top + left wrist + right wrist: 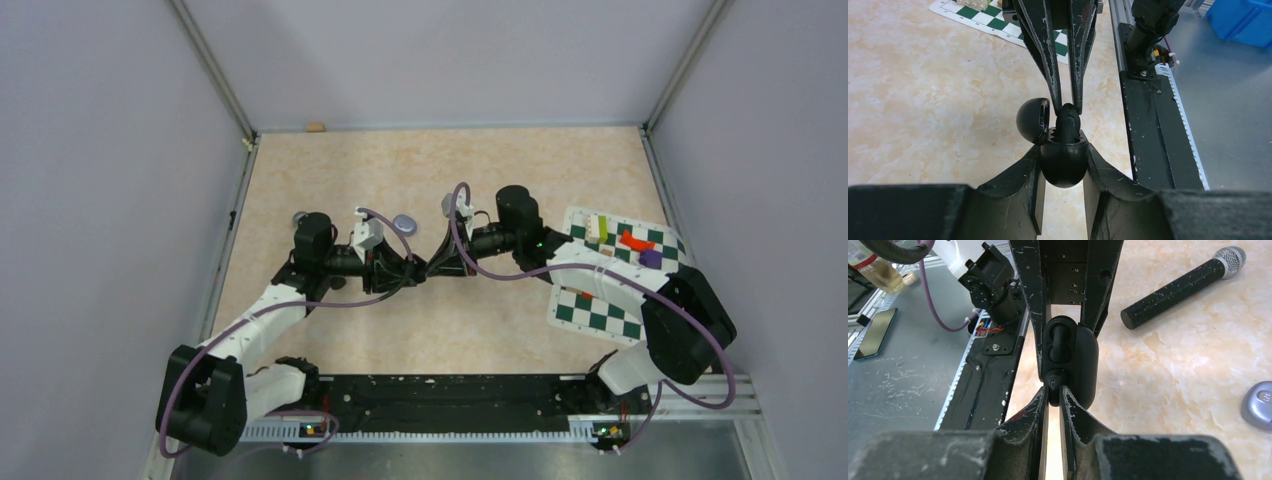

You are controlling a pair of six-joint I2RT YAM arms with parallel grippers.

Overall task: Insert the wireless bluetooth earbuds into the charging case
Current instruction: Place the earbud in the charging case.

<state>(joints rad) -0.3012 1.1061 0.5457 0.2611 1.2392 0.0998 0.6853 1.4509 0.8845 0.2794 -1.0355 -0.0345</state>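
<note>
**Top view**
- Arms: the left gripper [412, 272] and the right gripper [438, 268] meet tip to tip over the middle of the table [420, 170].
- Held items: too small and dark to make out here.
- Checkered mat [597, 312]: lies under the right arm, with coloured blocks [632, 242] on its far part.
- Grey-purple oval case [404, 223]: on the table just beyond the left wrist.

**Left wrist view**
- Left gripper [1063, 150]: both fingers are clamped on the sides of the rounded black charging case [1063, 167], which is held clear of the table.
- Lid [1032, 120]: swung open to the left.
- Right gripper [1068, 109]: enters from the top of the view, with its narrow fingers pinched on a black earbud [1068, 117].
- Earbud position: at the case's open mouth with its lower end inside. Whether it is fully seated cannot be told.

**Right wrist view**
- Right gripper [1053, 390]: the fingertips are nearly together, nipping the black earbud [1054, 380].
- Charging case [1058, 345]: its open face is toward the camera, between the left gripper's fingers.
- Microphone [1178, 290]: lying on the table, well apart.
- Grey-purple oval case [1259, 405]: at the right edge.
</note>
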